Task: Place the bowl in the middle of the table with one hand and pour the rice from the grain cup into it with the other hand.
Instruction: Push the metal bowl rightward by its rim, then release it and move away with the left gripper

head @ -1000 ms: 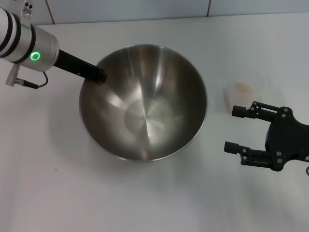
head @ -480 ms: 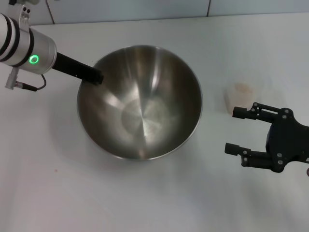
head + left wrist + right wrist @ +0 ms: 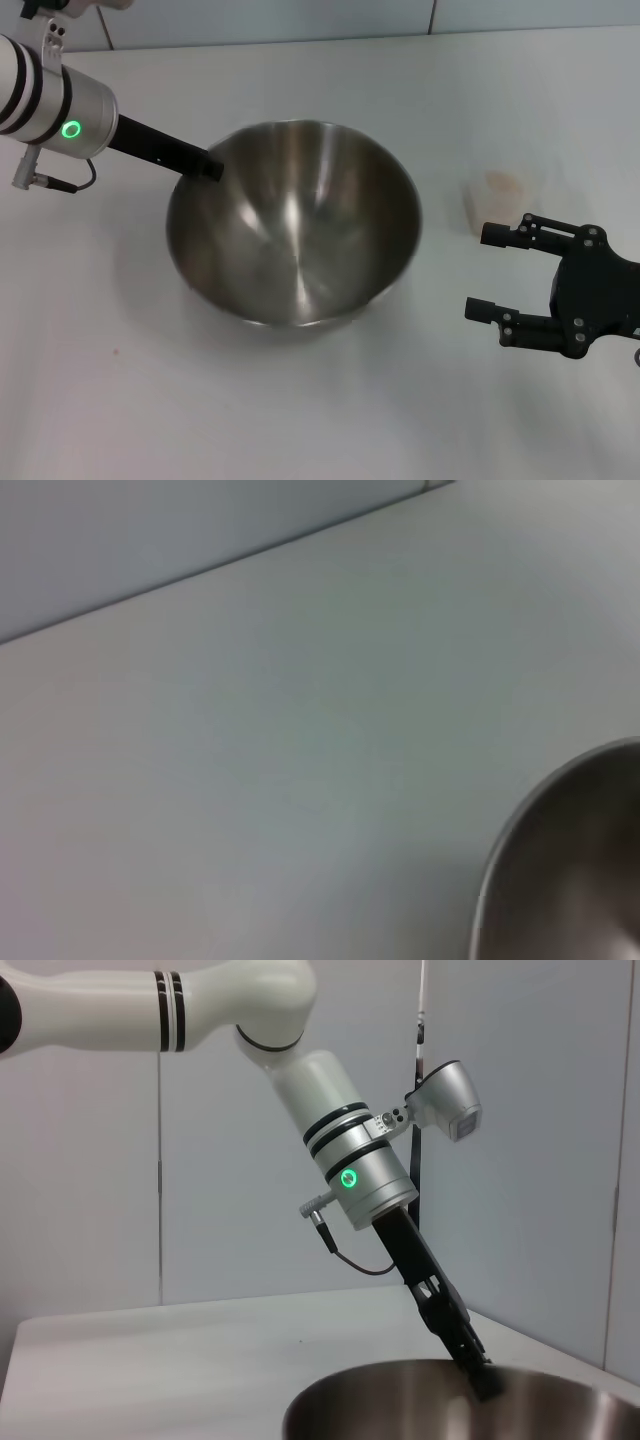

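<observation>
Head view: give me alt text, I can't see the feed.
The left hand is at the rim of the steel bowl on the white table; the right hand hovers open near the grain cup.

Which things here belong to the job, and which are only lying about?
Belonging to the job:
- bowl, empty, left gripper at its rim
- grain cup, standing right of the bowl
- table
- right gripper, open, near the cup

Lying about:
- nothing visible
</observation>
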